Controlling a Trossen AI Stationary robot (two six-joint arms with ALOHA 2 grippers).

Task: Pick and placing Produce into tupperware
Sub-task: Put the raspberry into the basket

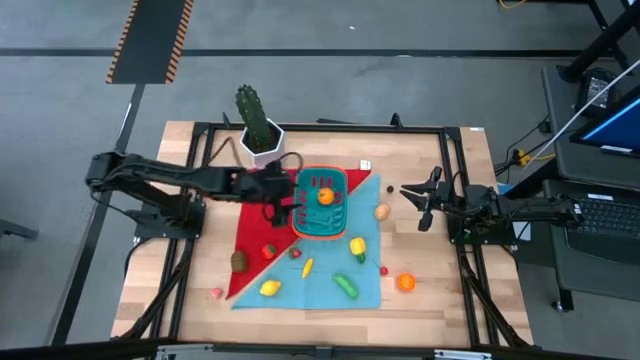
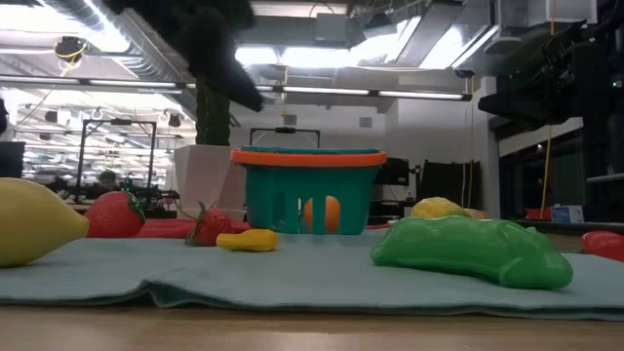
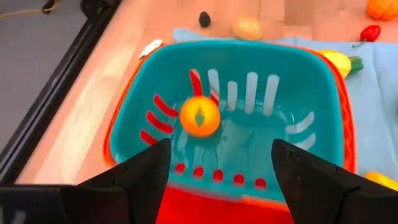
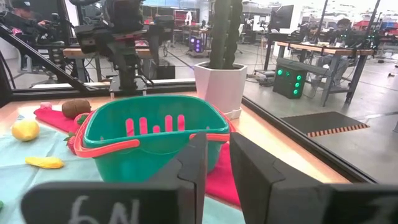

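The teal tupperware (image 1: 320,207) with an orange-red rim stands on a red cloth and a teal cloth at mid-table. One orange produce piece (image 3: 199,116) lies on its slotted floor. More produce lies on the cloths in front of it: a yellow pepper (image 1: 357,246), a green piece (image 1: 346,286), a lemon (image 1: 269,288) and strawberries (image 1: 268,250). My left gripper (image 3: 217,168) hovers open above the tupperware's left rim, with nothing between its fingers. My right gripper (image 4: 217,163) waits right of the tupperware, level, its fingers a narrow gap apart and holding nothing.
A tall cactus in a white pot (image 1: 258,128) stands just behind the tupperware's left corner. An orange (image 1: 405,283), a small red piece (image 1: 385,270) and a tan piece (image 1: 382,211) lie to the right. A brown piece (image 1: 239,260) and a pink one (image 1: 216,293) lie to the left.
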